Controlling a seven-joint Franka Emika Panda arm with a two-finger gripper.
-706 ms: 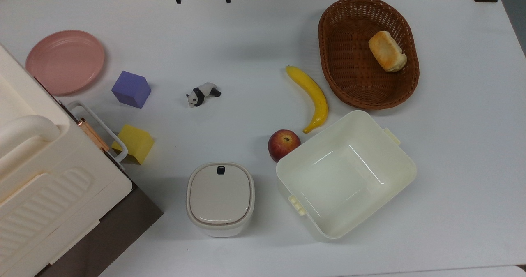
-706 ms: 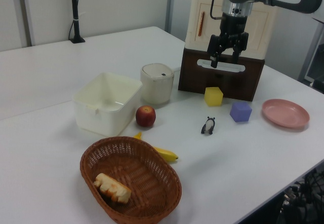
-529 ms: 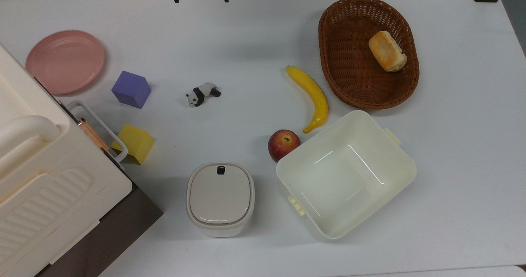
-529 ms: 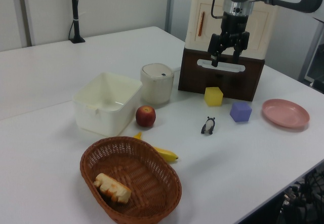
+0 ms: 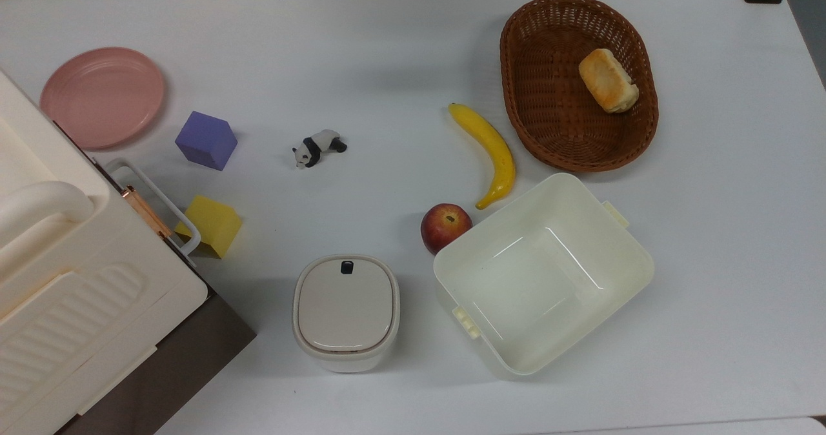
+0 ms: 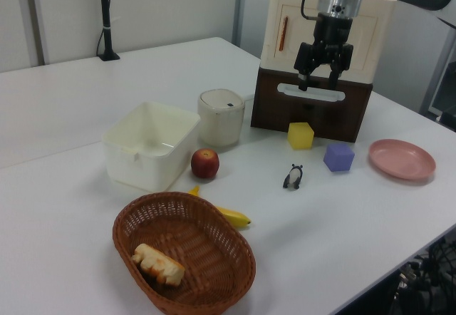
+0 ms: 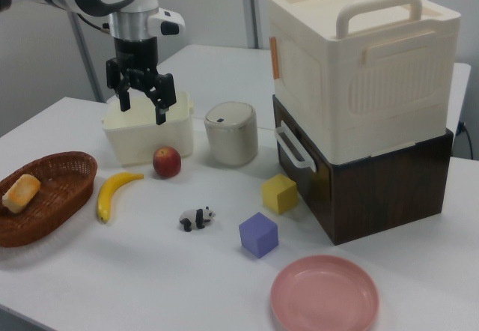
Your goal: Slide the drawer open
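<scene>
The drawer (image 7: 374, 189) sits closed at the base of the cream cabinet (image 7: 359, 69), at the right view's right on the white bench (image 5: 387, 54); its dark brown front faces the middle of the bench and carries a white loop handle (image 7: 293, 148). In the top view the handle (image 5: 151, 197) juts out just beside a yellow cube (image 5: 213, 225). The gripper (image 6: 318, 80) hangs in the air, pointing down, its fingers (image 6: 303, 81) spread wide and holding nothing — in the left view it appears in front of the cabinet, its fingertips overlapping the handle (image 6: 311, 93). In the right view the gripper (image 7: 142, 105) shows well apart from the drawer front, over toward the cream tub (image 7: 146, 132). Near the drawer lie a purple cube (image 5: 206, 140), a pink plate (image 5: 102, 96) and a small panda figure (image 5: 317, 147); farther off are a lidded grey-white container (image 5: 346, 312), an apple (image 5: 444, 226), a banana (image 5: 492, 151) and a wicker basket (image 5: 535, 131) with a piece of bread (image 5: 608, 80) in it.
</scene>
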